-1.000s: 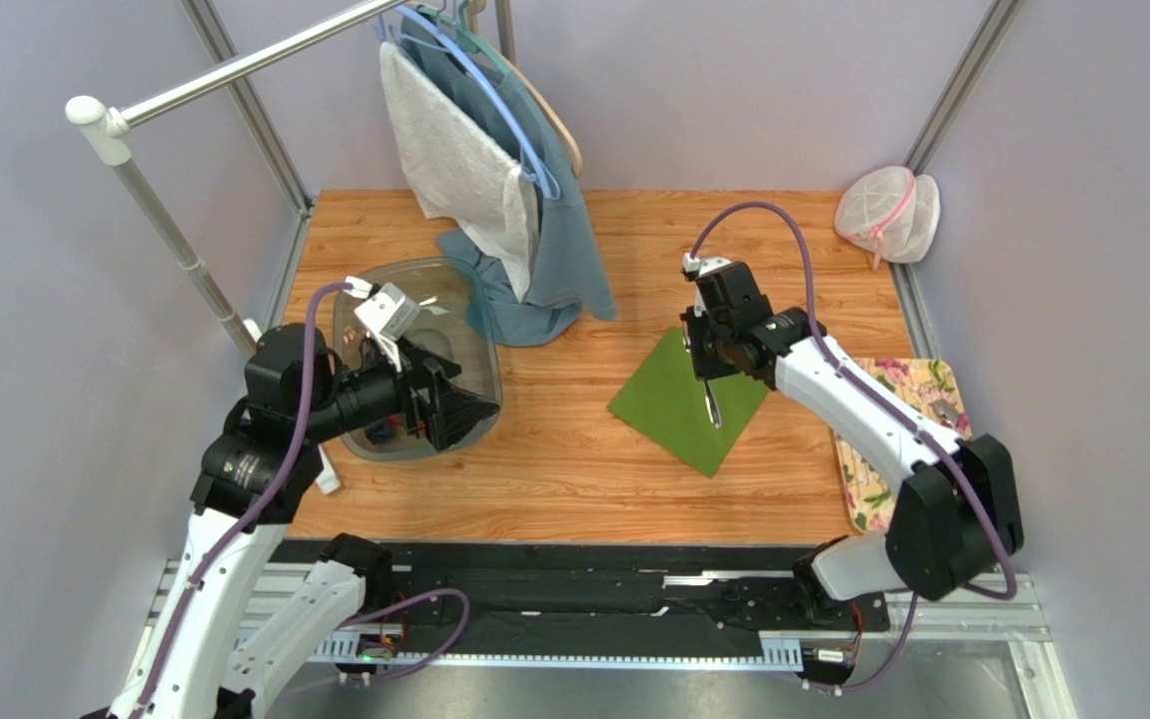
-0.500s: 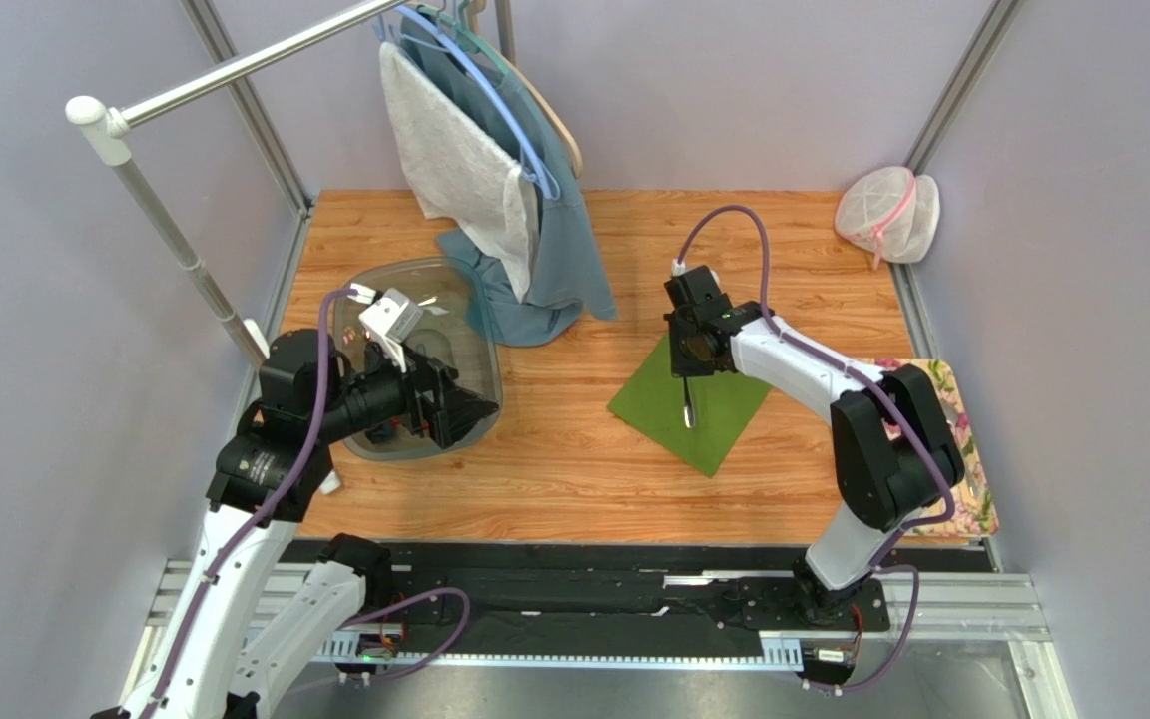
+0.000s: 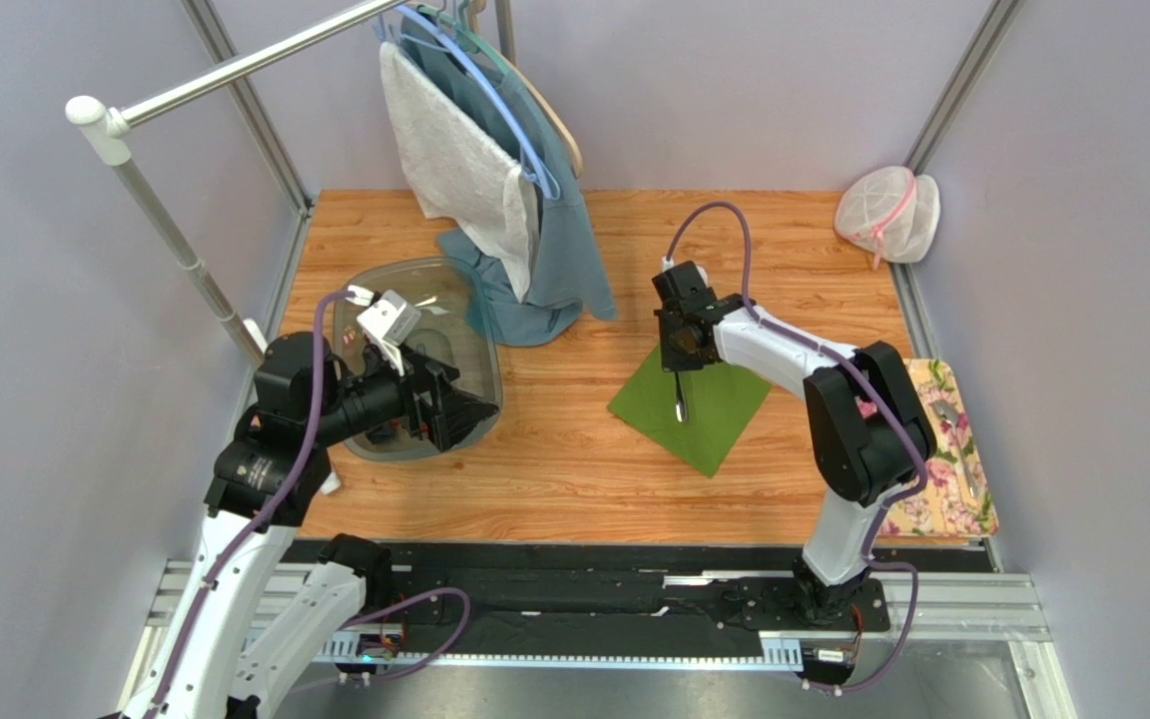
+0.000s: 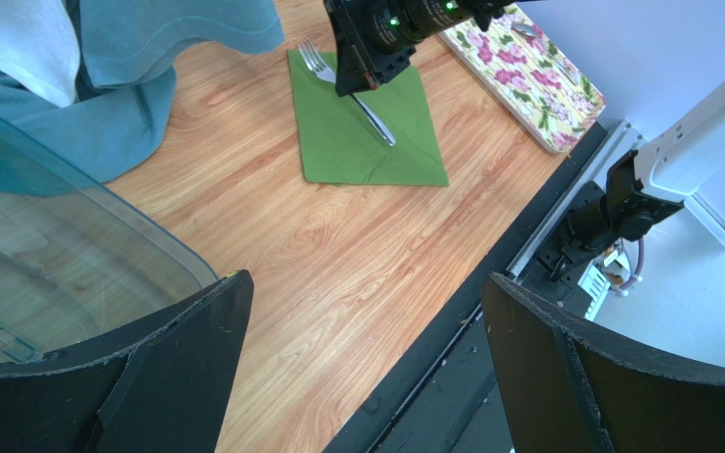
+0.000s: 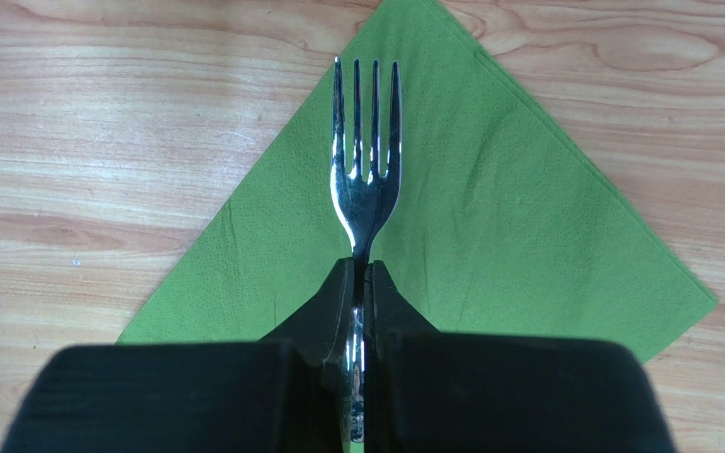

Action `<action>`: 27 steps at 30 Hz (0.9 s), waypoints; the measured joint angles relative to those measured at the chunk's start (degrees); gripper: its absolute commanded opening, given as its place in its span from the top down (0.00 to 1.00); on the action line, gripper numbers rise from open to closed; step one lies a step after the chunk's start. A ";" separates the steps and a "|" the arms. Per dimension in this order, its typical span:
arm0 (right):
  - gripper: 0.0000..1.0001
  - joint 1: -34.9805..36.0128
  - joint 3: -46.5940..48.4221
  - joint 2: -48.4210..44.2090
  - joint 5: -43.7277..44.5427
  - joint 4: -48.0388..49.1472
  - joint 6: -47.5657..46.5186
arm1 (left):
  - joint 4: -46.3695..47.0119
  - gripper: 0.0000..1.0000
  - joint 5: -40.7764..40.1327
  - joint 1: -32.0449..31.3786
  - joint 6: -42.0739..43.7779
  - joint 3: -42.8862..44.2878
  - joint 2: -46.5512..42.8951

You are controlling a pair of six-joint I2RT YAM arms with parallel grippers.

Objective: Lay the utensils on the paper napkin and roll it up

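The green paper napkin (image 3: 712, 414) lies flat on the wooden table, set like a diamond. My right gripper (image 3: 682, 354) is over its far left part, shut on the neck of a silver fork (image 5: 364, 179). The fork's tines point at the napkin (image 5: 536, 236) corner, and its handle (image 3: 677, 400) trails toward me over the sheet. The right gripper (image 5: 359, 269) has both fingers pressed on the metal. I cannot tell if the fork touches the paper. My left gripper (image 3: 454, 408) hovers open and empty by the clear tub (image 3: 464, 285). In the left wrist view the left gripper (image 4: 364, 283) frames bare wood, with the napkin (image 4: 338, 151) and fork (image 4: 377, 121) beyond.
A teal garment (image 3: 559, 270) and a grey cloth hang from the rack and drape onto the table beside the tub (image 4: 73, 236). A flowered mat (image 3: 944, 450) lies at the right edge. A mesh bag (image 3: 887, 213) sits in the far right corner.
My right gripper has lowered the fork over the napkin. The left arm has barely shifted and stays open.
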 measured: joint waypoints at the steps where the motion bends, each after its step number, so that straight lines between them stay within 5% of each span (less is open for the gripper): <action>1: 0.97 0.00 0.17 0.39 0.02 -0.11 -0.02 | 0.00 0.01 0.00 0.02 0.11 0.00 -0.13; 27: 0.92 0.00 3.19 4.35 -0.52 -1.38 -0.46 | -0.90 0.01 -0.20 0.07 0.61 0.00 0.72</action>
